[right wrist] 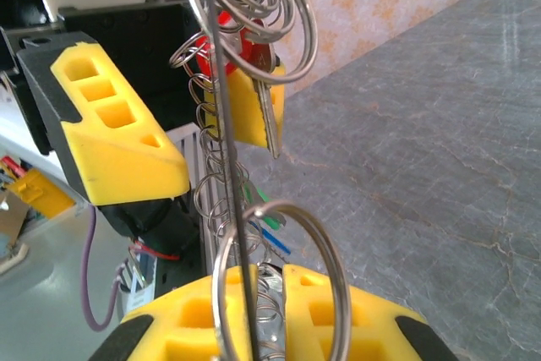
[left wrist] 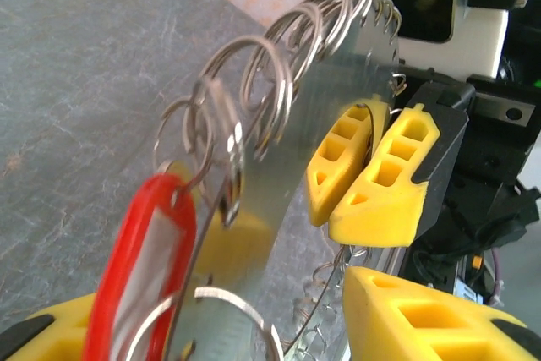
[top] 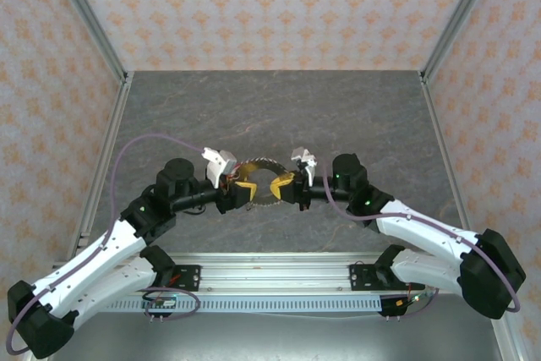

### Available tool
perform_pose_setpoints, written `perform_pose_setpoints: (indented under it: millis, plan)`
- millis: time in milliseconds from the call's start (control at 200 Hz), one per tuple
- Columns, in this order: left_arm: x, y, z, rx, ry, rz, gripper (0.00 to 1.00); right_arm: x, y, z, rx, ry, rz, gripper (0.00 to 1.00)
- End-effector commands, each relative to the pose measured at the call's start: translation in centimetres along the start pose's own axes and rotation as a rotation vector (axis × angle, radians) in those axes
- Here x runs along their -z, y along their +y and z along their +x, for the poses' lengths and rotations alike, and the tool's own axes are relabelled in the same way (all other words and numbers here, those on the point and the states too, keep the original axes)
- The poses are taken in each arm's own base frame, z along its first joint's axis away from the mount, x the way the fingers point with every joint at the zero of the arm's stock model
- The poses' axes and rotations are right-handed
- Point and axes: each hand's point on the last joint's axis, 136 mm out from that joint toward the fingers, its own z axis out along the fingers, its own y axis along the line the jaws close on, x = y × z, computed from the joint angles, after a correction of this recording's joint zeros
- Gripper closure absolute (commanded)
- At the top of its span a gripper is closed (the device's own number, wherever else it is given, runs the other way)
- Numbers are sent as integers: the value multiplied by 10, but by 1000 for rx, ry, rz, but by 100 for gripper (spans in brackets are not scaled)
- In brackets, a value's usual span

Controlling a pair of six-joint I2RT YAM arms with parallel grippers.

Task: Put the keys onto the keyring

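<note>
The keyring (top: 259,166) hangs above the table between both grippers, with several small split rings threaded on its wire (left wrist: 292,48). My right gripper (right wrist: 272,293) is shut on the keyring wire (right wrist: 221,82); it appears from the other side as two yellow fingers pressed together (left wrist: 363,166). My left gripper (left wrist: 228,310) is open, its yellow fingers wide apart on either side of the ring. A red-tagged key (left wrist: 144,259) hangs on the ring close to the left gripper's finger (right wrist: 249,112). Green (right wrist: 269,213) and blue (right wrist: 275,243) tagged keys dangle lower on the ring.
The grey stone-patterned table (top: 270,107) stretches away behind the grippers, boxed in by patterned walls and metal corner posts (top: 89,14). An aluminium rail (top: 270,281) runs along the near edge. Purple cables (top: 152,139) loop over both arms.
</note>
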Motion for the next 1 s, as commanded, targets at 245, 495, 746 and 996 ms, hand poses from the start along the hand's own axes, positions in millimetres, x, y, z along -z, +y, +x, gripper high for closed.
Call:
perform_pose_setpoints:
  millis: [245,495,746,996]
  plan:
    - [14,-11,-21,20,-142,42,100,6,-10,-39,44,-152,84,82]
    - [30,-19,-32,-132,-220,40,100,27,-39,-35,143,-195,302,61]
    - [38,-23,-38,-233,-291,39,100,26,4,-4,527,-151,130,60]
    - [47,-36,-45,-291,-351,89,100,8,17,14,725,-119,151,66]
